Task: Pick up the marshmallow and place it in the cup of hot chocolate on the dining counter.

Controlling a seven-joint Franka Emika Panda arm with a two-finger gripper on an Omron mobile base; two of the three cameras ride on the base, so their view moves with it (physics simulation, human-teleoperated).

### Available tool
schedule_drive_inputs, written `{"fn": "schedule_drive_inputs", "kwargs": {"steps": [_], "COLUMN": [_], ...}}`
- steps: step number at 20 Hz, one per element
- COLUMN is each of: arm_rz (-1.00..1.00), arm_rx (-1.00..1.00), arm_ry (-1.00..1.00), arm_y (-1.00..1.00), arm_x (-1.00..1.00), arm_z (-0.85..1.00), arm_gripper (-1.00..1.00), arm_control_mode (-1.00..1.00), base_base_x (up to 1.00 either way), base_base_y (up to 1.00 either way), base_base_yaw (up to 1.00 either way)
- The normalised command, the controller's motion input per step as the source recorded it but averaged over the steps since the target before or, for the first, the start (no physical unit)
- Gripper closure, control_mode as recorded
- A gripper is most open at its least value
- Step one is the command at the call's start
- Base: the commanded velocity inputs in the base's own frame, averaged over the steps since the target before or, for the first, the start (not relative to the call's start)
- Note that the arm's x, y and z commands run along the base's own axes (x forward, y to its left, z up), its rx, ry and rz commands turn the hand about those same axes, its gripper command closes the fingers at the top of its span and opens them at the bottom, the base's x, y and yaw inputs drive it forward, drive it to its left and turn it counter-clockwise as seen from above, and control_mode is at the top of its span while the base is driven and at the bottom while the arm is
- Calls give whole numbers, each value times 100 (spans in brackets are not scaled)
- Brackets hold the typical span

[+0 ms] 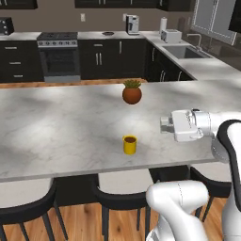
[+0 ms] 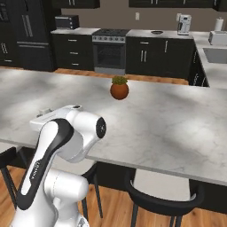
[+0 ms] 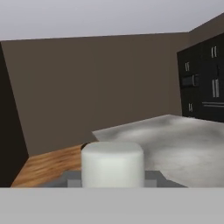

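Observation:
The marshmallow [image 3: 112, 164] is a white, soft block that sits low in the hand view, between the two grey fingertips [image 3: 72, 178]. My gripper [image 3: 112, 180] is shut on it. In the left base view the gripper [image 1: 164, 124] points left, level above the dining counter [image 1: 56, 132]. It hangs to the right of the cup of hot chocolate [image 1: 130, 144] and a little higher. The yellow cup stands upright near the counter's front edge with dark liquid inside. In the right base view my own arm hides the cup.
A terracotta plant pot [image 1: 132, 93] [image 2: 119, 88] stands farther back on the counter, beyond the cup. Dark bar stools [image 1: 117, 193] line the near edge. Black cabinets, a stove [image 1: 58, 59] and a sink [image 1: 186, 52] stand behind.

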Motion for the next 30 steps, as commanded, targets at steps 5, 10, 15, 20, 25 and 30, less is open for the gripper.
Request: {"fn": "schedule_drive_inputs", "kwargs": {"steps": [5, 10, 15, 20, 25, 30], "arm_rz": [0, 5, 35, 54, 38, 15], "arm_rx": [1, 0, 1, 2, 0, -1], "arm_ry": [0, 0, 0, 0, -13, -7], "arm_y": [0, -7, -55, -66, -12, 21], "arm_x": [40, 93, 100, 79, 52, 45], "arm_z": [-1, -6, -21, -39, -58, -55], "arm_gripper": [100, 100, 100, 100, 100, 100], "arm_control_mode": [-100, -100, -100, -100, -100, -100], "base_base_x": [60, 0, 0, 0, 0, 0], "base_base_y": [-3, 0, 0, 0, 0, 0], "base_base_yaw": [1, 0, 0, 0, 0, 0]}}
